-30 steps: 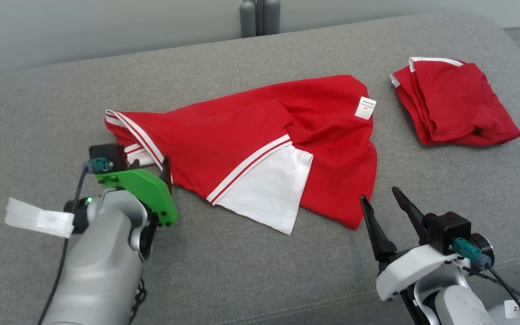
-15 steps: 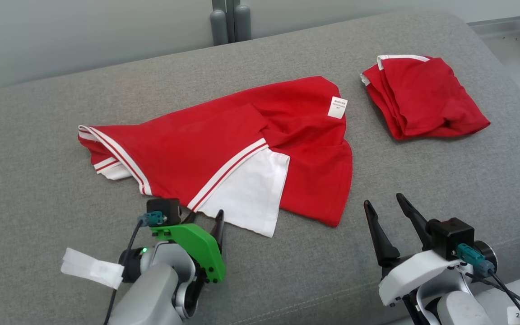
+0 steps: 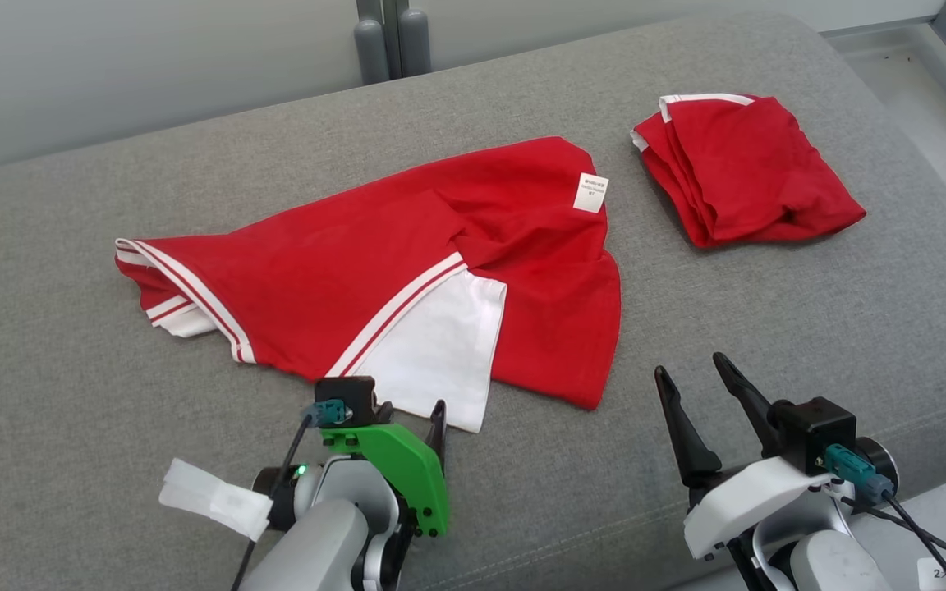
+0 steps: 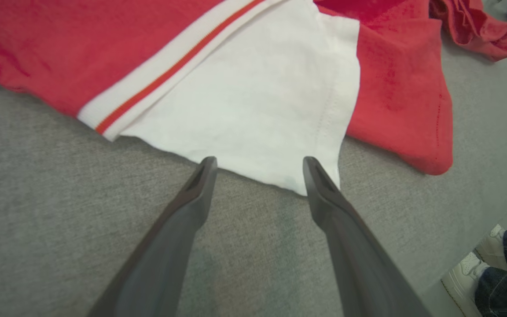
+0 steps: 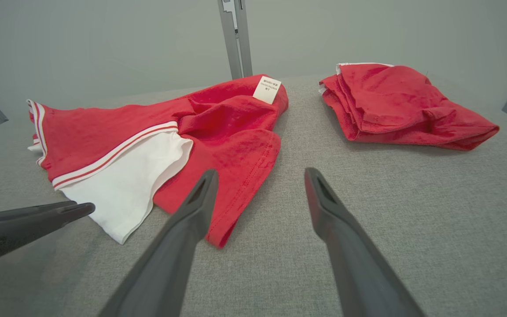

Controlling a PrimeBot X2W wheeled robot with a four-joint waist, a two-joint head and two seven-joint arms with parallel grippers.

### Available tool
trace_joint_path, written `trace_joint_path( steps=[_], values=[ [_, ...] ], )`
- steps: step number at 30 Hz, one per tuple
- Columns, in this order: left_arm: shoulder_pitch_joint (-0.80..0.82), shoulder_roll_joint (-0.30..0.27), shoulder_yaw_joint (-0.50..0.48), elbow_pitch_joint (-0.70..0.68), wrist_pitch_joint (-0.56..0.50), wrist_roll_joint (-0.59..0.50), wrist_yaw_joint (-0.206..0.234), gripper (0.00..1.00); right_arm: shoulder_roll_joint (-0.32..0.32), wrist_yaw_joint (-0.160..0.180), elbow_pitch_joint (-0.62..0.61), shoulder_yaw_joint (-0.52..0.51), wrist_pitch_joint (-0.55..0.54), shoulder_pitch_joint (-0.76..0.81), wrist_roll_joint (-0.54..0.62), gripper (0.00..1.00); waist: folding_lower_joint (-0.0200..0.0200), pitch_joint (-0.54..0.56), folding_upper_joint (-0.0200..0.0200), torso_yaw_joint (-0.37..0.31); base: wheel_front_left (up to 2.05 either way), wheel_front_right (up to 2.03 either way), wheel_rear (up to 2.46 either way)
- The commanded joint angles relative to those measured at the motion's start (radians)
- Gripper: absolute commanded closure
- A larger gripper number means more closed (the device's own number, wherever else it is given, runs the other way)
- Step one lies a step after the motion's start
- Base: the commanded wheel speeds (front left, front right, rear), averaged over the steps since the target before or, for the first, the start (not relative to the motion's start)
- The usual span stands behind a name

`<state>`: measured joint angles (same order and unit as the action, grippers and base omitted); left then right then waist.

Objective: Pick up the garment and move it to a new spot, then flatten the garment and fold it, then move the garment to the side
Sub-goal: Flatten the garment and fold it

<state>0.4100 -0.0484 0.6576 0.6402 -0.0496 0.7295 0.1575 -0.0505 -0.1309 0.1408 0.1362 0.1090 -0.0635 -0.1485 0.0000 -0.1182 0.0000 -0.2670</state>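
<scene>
In the head view we see the garment point(image 3: 407, 254), a red shirt with white stripes, lying spread but rumpled near the middle of the grey cushion point(image 3: 71, 345). Its white panel point(image 3: 440, 353) is turned toward us and a white label point(image 3: 590, 192) sits near its far edge. A folded red piece point(image 3: 744, 164) lies apart from it at the far right. The left gripper point(image 3: 411, 410) sits at the near edge of the white panel, and the right gripper point(image 3: 691, 367) is near the garment's red near corner, its 2 fingers spread and holding nothing. In the left wrist view, the left gripper point(image 4: 259, 160) has its 2 fingers wide apart, with both tips at the hem of the white panel point(image 4: 253, 88); we cannot tell whether they touch the cloth. A person's white shoe point(image 4: 469, 268) shows at the lower right. In the right wrist view, the right gripper point(image 5: 261, 172) is spread over bare cushion, the garment point(image 5: 117, 127) lies to the left with its red corner beside one fingertip, the folded red piece point(image 5: 394, 105) lies beyond, and a dark finger point(image 5: 38, 220) of the left gripper reaches in beside the white panel.
</scene>
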Motion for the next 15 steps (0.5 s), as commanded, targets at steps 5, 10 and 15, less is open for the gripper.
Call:
trace_joint_path(
  steps=[5, 10, 15],
  values=[
    [0.030, -0.021, 0.058, 0.001, 0.034, -0.090, 0.028, 0.00, 0.000, 0.000, -0.009, 0.000, 0.008, 0.000, -0.002, 0.00, 0.0000, -0.018, 0.0000, -0.008, 0.00, 0.00, 0.00],
    [0.058, -0.024, 0.122, 0.022, 0.043, -0.159, 0.043, 0.00, 0.000, 0.000, -0.010, -0.004, 0.013, -0.009, -0.005, 0.00, 0.0000, -0.043, 0.0000, -0.009, 0.00, 0.00, 0.00],
    [0.078, -0.020, 0.172, 0.073, 0.023, -0.193, 0.034, 0.00, 0.000, 0.000, -0.003, -0.003, 0.021, -0.021, -0.010, 0.00, 0.0000, -0.063, 0.0000, -0.010, 0.00, 0.00, 0.00]
  ],
)
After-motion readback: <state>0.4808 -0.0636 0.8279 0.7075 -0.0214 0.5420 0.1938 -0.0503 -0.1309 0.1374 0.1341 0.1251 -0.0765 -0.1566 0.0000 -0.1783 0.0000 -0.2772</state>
